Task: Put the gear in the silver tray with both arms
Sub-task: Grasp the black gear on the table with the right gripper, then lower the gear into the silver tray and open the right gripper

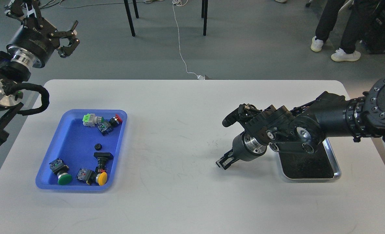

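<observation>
The silver tray (335,163) lies at the right of the white table (179,107), its far end covered by my right arm. My right gripper (222,162) points down and left and touches the table just left of the tray. Its dark fingers are close together and I cannot tell whether they hold anything. No gear shows on the table beside it. A small black gear-like part (98,146) lies in the blue tray (71,136). My left gripper (71,33) is raised high at the far left, off the table, with fingers spread and empty.
The blue tray at the left holds several push-button switches with green, red and yellow caps. Chair legs, a white cable and a person's legs are on the floor behind the table.
</observation>
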`<state>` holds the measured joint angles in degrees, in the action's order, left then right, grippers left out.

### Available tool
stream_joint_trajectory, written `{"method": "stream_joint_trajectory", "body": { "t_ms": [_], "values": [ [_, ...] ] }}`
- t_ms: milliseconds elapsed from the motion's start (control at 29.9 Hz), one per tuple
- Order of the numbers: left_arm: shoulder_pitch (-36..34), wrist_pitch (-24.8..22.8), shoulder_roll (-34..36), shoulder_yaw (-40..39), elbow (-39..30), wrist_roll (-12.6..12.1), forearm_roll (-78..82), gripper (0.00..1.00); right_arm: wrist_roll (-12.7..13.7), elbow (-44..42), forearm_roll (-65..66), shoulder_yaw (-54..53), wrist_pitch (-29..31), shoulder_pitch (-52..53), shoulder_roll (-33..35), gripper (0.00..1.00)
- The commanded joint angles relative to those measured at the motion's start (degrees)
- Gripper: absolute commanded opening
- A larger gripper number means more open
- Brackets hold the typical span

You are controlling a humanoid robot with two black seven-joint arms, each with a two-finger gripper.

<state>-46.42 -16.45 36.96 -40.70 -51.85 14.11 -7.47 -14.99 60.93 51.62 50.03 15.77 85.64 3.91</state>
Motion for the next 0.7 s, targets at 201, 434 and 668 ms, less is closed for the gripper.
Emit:
{"method": "stream_joint_trajectory", "body": {
  "t_ms": [201,434,668],
  "values": [
    [-0.07,0.28,0.83,-0.09,-0.01,0.3,0.0,0.98,0.05,5.24,8.46,-0.1,0.05,9.98,13.47,0.08],
    [-0.16,0.55,0.48,0.0,-0.01,0.48,0.0,0.98,0.13,7.09,22.9,2.09,-0.21,7.8,28.32,0.08],
    [-0.16,0.81,0.22,0.18,-0.01,0.57,0.0,0.98,0.22,9.29,23.35,2.01,-2.05,1.21,33.62,0.08]
  ]
}}
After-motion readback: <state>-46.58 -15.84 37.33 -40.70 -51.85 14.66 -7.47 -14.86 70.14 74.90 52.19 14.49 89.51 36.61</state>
